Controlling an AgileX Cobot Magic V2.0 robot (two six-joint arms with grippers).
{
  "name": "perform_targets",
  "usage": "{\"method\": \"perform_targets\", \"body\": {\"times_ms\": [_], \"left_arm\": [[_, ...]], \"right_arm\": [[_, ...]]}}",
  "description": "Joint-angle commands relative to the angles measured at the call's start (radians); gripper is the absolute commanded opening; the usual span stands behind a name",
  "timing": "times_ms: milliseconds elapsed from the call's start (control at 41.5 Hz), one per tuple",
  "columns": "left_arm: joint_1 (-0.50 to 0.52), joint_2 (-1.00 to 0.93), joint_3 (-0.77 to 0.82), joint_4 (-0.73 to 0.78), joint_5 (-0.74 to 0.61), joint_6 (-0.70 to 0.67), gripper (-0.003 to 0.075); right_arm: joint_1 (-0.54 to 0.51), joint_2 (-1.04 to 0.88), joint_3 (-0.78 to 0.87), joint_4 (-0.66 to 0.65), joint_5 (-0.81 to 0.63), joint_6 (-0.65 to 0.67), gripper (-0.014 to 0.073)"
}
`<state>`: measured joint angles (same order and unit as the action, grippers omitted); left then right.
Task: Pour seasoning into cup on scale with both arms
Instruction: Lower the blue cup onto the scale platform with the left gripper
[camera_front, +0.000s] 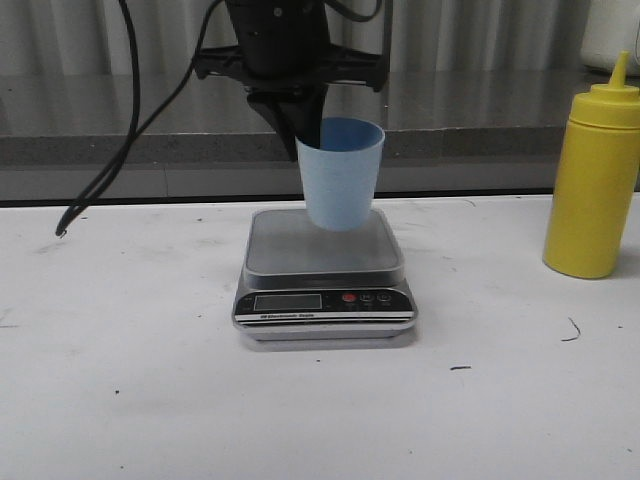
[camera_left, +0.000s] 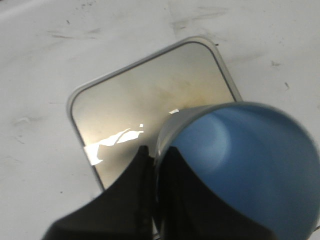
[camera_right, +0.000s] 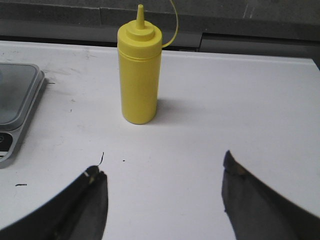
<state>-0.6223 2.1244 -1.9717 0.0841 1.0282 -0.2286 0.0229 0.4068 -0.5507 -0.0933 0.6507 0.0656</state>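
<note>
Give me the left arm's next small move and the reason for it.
Probably lower the pale blue cup straight down onto the scale platform. The left gripper pinches the cup's rim, and the cup looks tilted, its base at or just above the platform rather than settled. The yellow squeeze bottle stands untouched ahead of the open right gripper.

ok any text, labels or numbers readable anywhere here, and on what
Scale, strip under the display: a line of print, too small and blurred to read.
Scale display: blank or too dim, no digits legible.
Scale buttons: any marks are too small to tell.
Seasoning bottle: plain yellow, no label in view.
Cup: plain pale blue, no print.
</note>
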Motion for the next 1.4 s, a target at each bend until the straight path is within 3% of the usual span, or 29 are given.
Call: {"method": "perform_targets", "body": {"times_ms": [0,337,698,1179,1372], "left_arm": [[-0.010,-0.065,0.024,0.002,-0.099,-0.047,-0.0020],[-0.003,-0.065,0.124,0.014,-0.215,-0.108,-0.0020],[0.056,-0.065,0.120,0.012,-0.114,-0.131,-0.0020],[0.056,-0.065,0.120,0.011,-0.050,-0.131,-0.0020],[0.056,-0.065,0.052,0.011,0.000,-0.127,-0.0019]], "right_arm": [[-0.002,0.015,-0.025,-0.015,-0.067,-0.009,0.0508],[-0.002,0.015,-0.025,-0.015,-0.067,-0.009,0.0508],[-0.002,0.015,-0.025,-0.015,-0.067,-0.009,0.0508],[-0.002,0.015,-0.025,-0.015,-0.067,-0.009,0.0508],[-0.002,0.015,-0.025,-0.015,-0.067,-0.009,0.0508]]}}
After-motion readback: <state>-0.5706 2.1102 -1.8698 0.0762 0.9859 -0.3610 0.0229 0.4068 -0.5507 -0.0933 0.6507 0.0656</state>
